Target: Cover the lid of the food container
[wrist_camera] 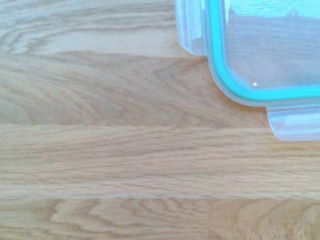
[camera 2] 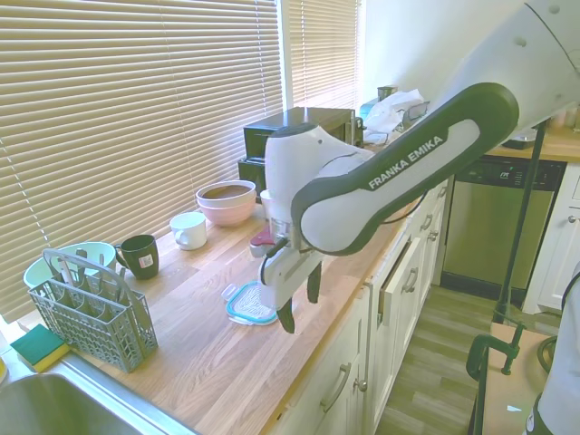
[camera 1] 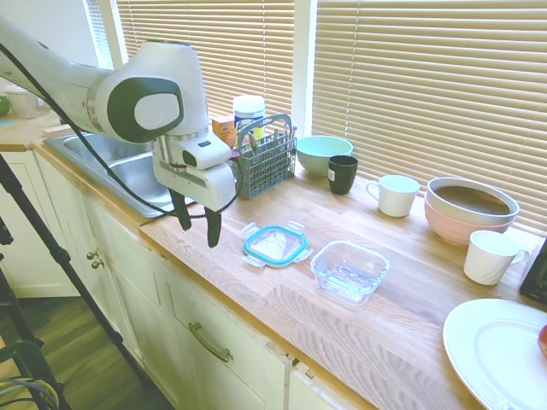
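Note:
The lid (camera 1: 275, 243), clear with a teal rim and snap tabs, lies flat on the wooden counter (camera 1: 282, 299). Just right of it sits the food container (camera 1: 349, 270), a shallow clear glass dish, uncovered. My gripper (camera 1: 197, 222) hangs open above the counter a little to the left of the lid, with nothing between its fingers. In the second exterior view the gripper (camera 2: 299, 301) partly hides the lid (camera 2: 246, 304). One corner of the lid (wrist_camera: 265, 55) shows in the wrist view; the dish is not in it.
A grey cutlery basket (camera 1: 265, 158), teal bowl (camera 1: 322, 154), black mug (camera 1: 343, 173), white mugs (camera 1: 396, 195), pink-and-grey stacked bowls (camera 1: 470, 207) and a white plate (camera 1: 500, 350) stand around the counter. The sink (camera 1: 137, 175) lies behind the arm.

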Robot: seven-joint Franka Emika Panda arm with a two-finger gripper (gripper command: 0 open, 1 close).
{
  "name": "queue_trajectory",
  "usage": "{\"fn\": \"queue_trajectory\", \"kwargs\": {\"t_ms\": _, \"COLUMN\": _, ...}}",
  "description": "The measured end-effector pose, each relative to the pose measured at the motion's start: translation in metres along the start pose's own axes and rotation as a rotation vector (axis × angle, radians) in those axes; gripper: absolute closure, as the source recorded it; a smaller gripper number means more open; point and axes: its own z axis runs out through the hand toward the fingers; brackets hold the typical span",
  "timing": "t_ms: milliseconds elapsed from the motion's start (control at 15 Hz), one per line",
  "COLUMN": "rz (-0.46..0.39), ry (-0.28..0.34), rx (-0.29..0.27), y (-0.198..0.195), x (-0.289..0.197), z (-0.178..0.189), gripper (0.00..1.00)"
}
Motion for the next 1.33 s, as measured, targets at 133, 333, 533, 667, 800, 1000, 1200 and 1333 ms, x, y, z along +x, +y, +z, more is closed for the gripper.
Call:
{"fn": "queue_trajectory", "kwargs": {"t_ms": 133, "rz": 0.017, "ry": 0.036, "rx": -0.029, "y": -0.018, "x": 0.004, "z": 0.004, "gripper": 0.0}}
{"fn": "queue_trajectory", "kwargs": {"t_ms": 333, "rz": 0.038, "ry": 0.091, "rx": -0.076, "y": -0.05, "x": 0.011, "z": 0.008, "gripper": 0.0}}
{"fn": "queue_trajectory", "kwargs": {"t_ms": 533, "rz": 0.062, "ry": 0.164, "rx": -0.143, "y": -0.085, "x": 0.011, "z": 0.013, "gripper": 0.0}}
{"fn": "queue_trajectory", "kwargs": {"t_ms": 667, "rz": 0.073, "ry": 0.199, "rx": -0.185, "y": -0.103, "x": 0.013, "z": 0.023, "gripper": 0.0}}
{"fn": "queue_trajectory", "kwargs": {"t_ms": 800, "rz": 0.086, "ry": 0.232, "rx": -0.22, "y": -0.113, "x": 0.02, "z": 0.033, "gripper": 0.0}}
{"fn": "queue_trajectory", "kwargs": {"t_ms": 1000, "rz": 0.103, "ry": 0.267, "rx": -0.254, "y": -0.124, "x": 0.029, "z": 0.043, "gripper": 0.0}}
{"fn": "queue_trajectory", "kwargs": {"t_ms": 1200, "rz": 0.11, "ry": 0.288, "rx": -0.28, "y": -0.132, "x": 0.038, "z": 0.049, "gripper": 0.0}}
{"fn": "queue_trajectory", "kwargs": {"t_ms": 1333, "rz": 0.111, "ry": 0.299, "rx": -0.298, "y": -0.137, "x": 0.042, "z": 0.057, "gripper": 0.0}}
